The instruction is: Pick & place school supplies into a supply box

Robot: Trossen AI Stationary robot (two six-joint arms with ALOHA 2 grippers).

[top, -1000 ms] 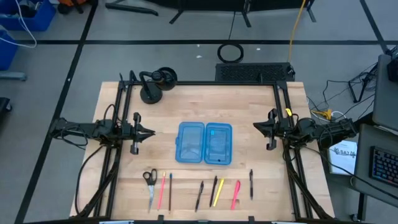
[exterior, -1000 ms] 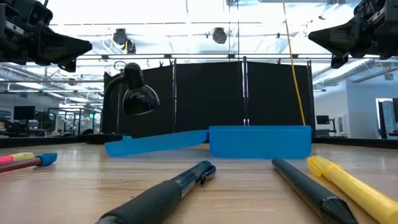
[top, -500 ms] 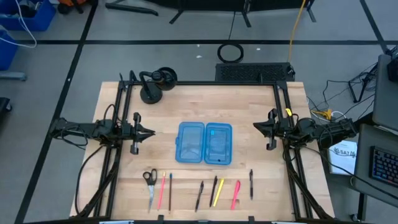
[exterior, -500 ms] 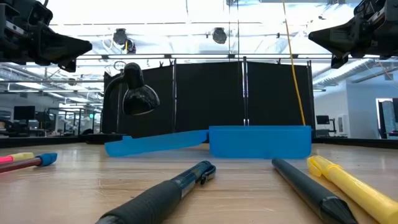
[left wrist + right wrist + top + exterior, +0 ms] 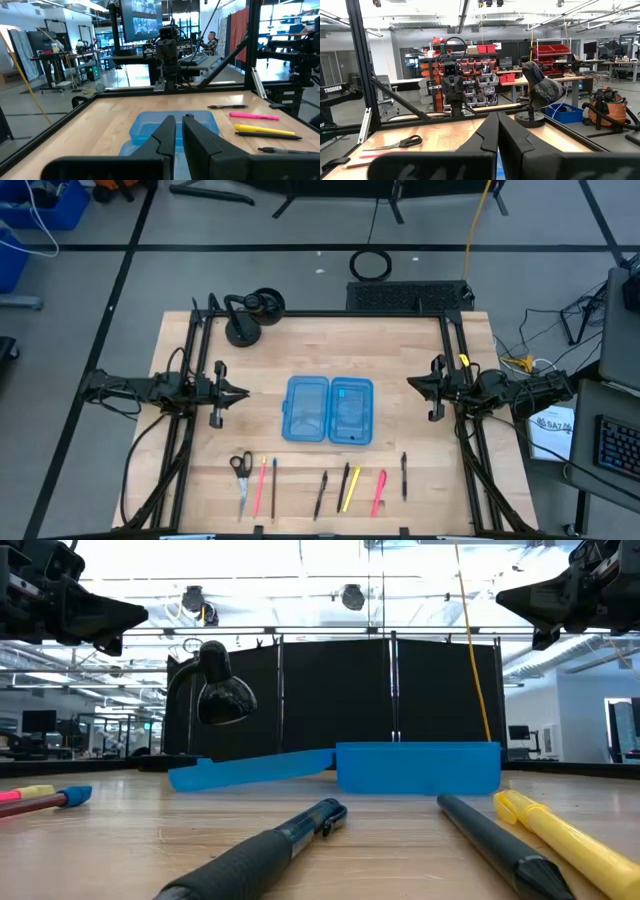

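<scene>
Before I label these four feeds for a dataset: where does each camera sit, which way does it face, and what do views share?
High view: above the table, looking straight down; both arms show, left gripper and right gripper flanking the supply box.
Low view: at table-top height, looking level across pens toward the box and desk lamp; both arms hang in the upper corners.
Left wrist view: faces across the box toward the right arm; own fingers low.
Right wrist view: faces the left arm, scissors, lamp.
Shared: every view but the right wrist's shows the box.
</scene>
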